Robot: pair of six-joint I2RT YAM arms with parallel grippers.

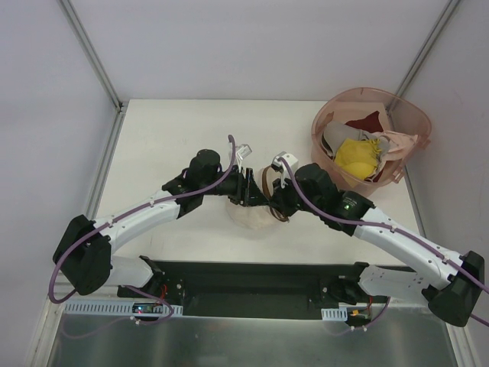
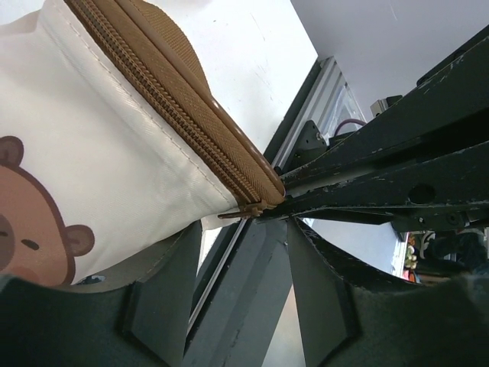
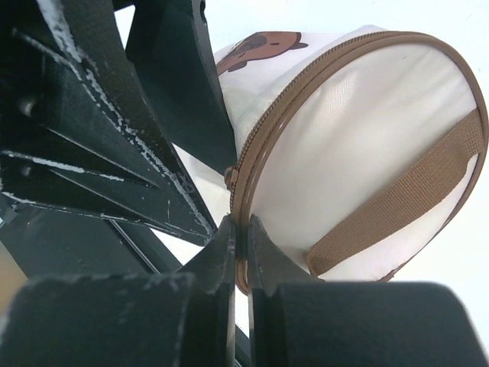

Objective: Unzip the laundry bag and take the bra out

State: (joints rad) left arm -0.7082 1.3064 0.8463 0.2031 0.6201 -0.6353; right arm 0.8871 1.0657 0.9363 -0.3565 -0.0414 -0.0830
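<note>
Right gripper [image 3: 239, 243]: clamped on the brown rim of the laundry bag [image 3: 344, 145], probably to steady it.
Left gripper [image 2: 243, 260]: jaws apart, gripping nothing; zipper [image 2: 176, 107] end just above them.
Bag: mid-table [image 1: 168, 138], zipped shut.
Bra: unseen, presumably inside.

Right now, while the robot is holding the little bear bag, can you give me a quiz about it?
1. Fill in: the jaws of the left gripper stand ____.
2. Which one pinches the brown trim of the laundry bag? A the left gripper; B the right gripper; C neither.
3. True or false: the yellow garment lies in the pink basket.
Key: 1 open; 2 B; 3 true.
</note>
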